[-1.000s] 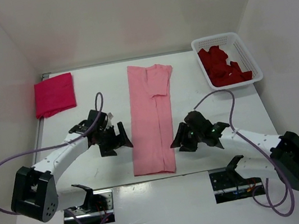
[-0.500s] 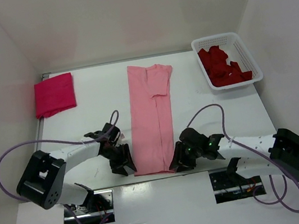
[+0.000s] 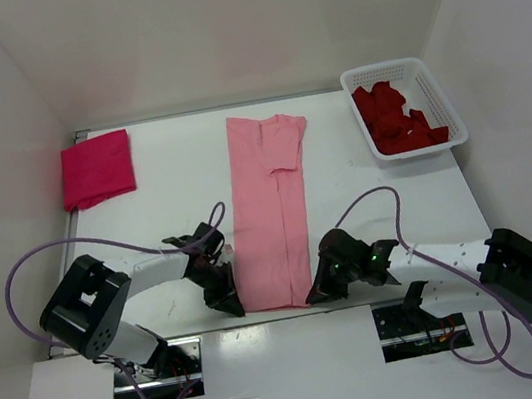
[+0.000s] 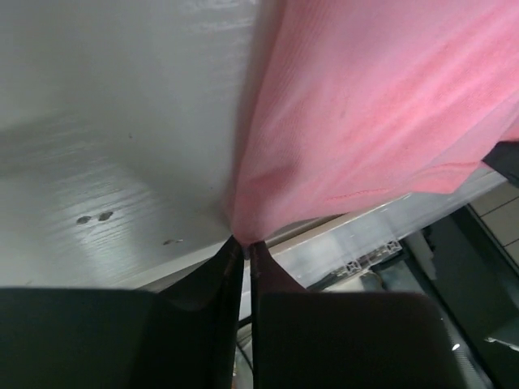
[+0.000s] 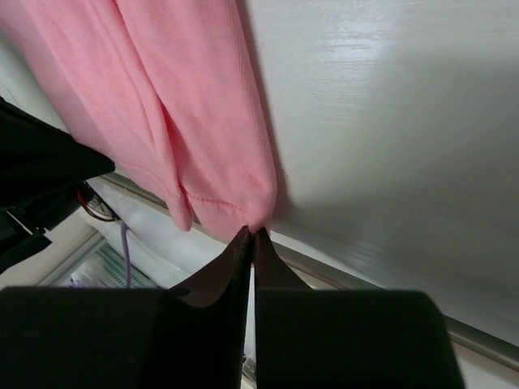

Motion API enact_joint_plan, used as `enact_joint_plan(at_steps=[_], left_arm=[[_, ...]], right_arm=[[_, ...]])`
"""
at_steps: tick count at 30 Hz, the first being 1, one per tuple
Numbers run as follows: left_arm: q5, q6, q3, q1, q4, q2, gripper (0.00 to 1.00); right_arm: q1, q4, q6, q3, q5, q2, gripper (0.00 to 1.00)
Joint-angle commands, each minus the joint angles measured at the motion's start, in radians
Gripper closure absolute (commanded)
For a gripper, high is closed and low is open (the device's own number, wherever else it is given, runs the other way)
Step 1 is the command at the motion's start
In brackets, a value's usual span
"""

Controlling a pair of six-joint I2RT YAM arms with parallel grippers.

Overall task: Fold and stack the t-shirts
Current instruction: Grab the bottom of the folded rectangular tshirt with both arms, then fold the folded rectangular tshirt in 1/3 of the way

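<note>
White walls close in a white worktop (image 3: 171, 174) that carries three t-shirts and one basket. One magenta-pink t-shirt (image 3: 96, 169) lies folded into a flat square at the far left corner. One light pink t-shirt (image 3: 270, 209) lies down the middle as a long narrow strip (sides folded in, a sleeve showing on top at the far end), its hem at the near edge of the worktop. One dark red t-shirt (image 3: 397, 118) sits crumpled inside the white perforated basket (image 3: 382, 68) at the far right corner. Two arms carry two pincers, both low at that hem. The left pincer (image 4: 245, 241) is clenched, its fingers pressed almost flat together with the hem's left corner nipped at their tips. The right pincer (image 5: 252, 233) is clenched likewise on the hem's right corner, the cloth bunching slightly just above its tips. Seen from above, each pincer sits at its own side of the strip.
</note>
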Motion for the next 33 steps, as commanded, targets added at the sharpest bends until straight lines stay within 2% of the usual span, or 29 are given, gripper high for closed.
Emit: enact_joint_plan(at_steps=[1, 2, 5, 9, 10, 13, 17, 20, 21, 26, 30, 33], left_arm=[[-0.031, 0.009, 0.026, -0.005, -0.032, -0.019, 0.91], [-0.031, 0.009, 0.026, -0.005, -0.047, -0.033, 0.93], [-0.061, 0.009, 0.089, -0.005, -0.126, -0.107, 0.96], [-0.071, 0.018, 0.216, 0.065, -0.163, -0.150, 0.96], [-0.080, 0.018, 0.252, 0.078, -0.163, -0.129, 0.96], [-0.089, 0.047, 0.377, 0.147, -0.138, -0.050, 0.97], [-0.143, 0.058, 0.552, 0.224, -0.080, 0.145, 0.97], [-0.204, 0.068, 0.722, 0.267, -0.055, 0.290, 0.97], [-0.204, 0.068, 0.761, 0.277, -0.043, 0.322, 0.97], [-0.259, 0.068, 0.982, 0.302, -0.043, 0.522, 0.96], [-0.282, 0.068, 1.059, 0.302, -0.043, 0.612, 0.86], [-0.258, 0.079, 1.080, 0.302, -0.031, 0.635, 0.60]], right_arm=[[0.021, -0.030, 0.005, 0.025, 0.023, -0.022, 0.97], [0.021, -0.054, -0.009, 0.044, 0.023, -0.054, 1.00], [0.010, -0.200, -0.038, 0.111, 0.065, -0.156, 1.00], [-0.160, -0.262, -0.163, 0.189, 0.027, -0.179, 1.00], [-0.248, -0.262, -0.244, 0.232, 0.015, -0.165, 1.00], [-0.376, -0.244, -0.408, 0.344, -0.016, -0.051, 1.00], [-0.534, -0.201, -0.556, 0.534, -0.060, 0.231, 1.00], [-0.594, -0.182, -0.617, 0.689, -0.048, 0.364, 1.00], [-0.603, -0.182, -0.628, 0.761, -0.048, 0.455, 1.00], [-0.634, -0.171, -0.665, 0.903, -0.029, 0.663, 1.00], [-0.643, -0.158, -0.665, 0.995, 0.006, 0.787, 0.99], [-0.643, -0.167, -0.674, 1.045, 0.020, 0.817, 0.95]])
